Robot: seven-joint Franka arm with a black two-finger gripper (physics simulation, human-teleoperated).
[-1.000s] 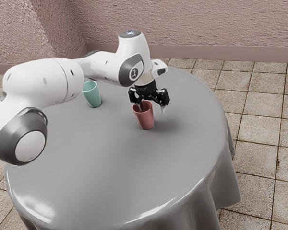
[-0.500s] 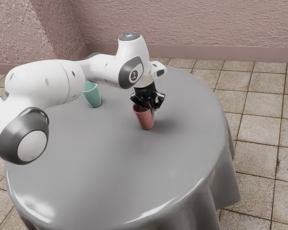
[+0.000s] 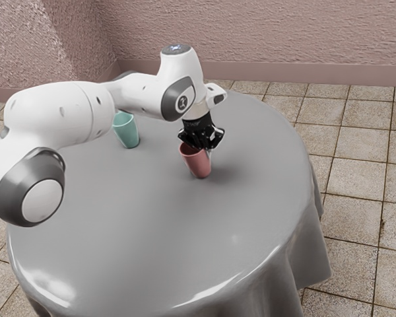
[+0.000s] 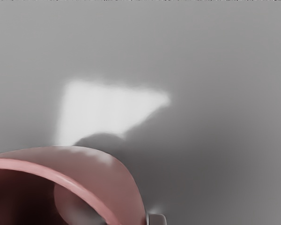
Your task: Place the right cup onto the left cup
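Note:
In the exterior view my gripper (image 3: 206,151) is shut on the near-rim wall of the pink cup (image 3: 198,165), one finger inside it and one outside. The cup leans slightly, its mouth toward the exterior view's left; whether its base touches the table I cannot tell. The teal cup (image 3: 127,133) stands upright farther to that view's left, partly behind the arm. In the wrist view the pink cup (image 4: 110,180) lies at the lower edge, with a grey fingertip (image 4: 157,220) against its outer side.
Both cups are on a round table with a grey cloth (image 3: 145,218). The arm's links pass over the table close to the teal cup. A bright patch of light (image 4: 98,110) falls on the cloth beside the pink cup.
My gripper has shut on the pink cup's wall, its fingers having stood apart a second ago. Since then the hand and the cup's rim have shifted slightly toward the exterior view's left.

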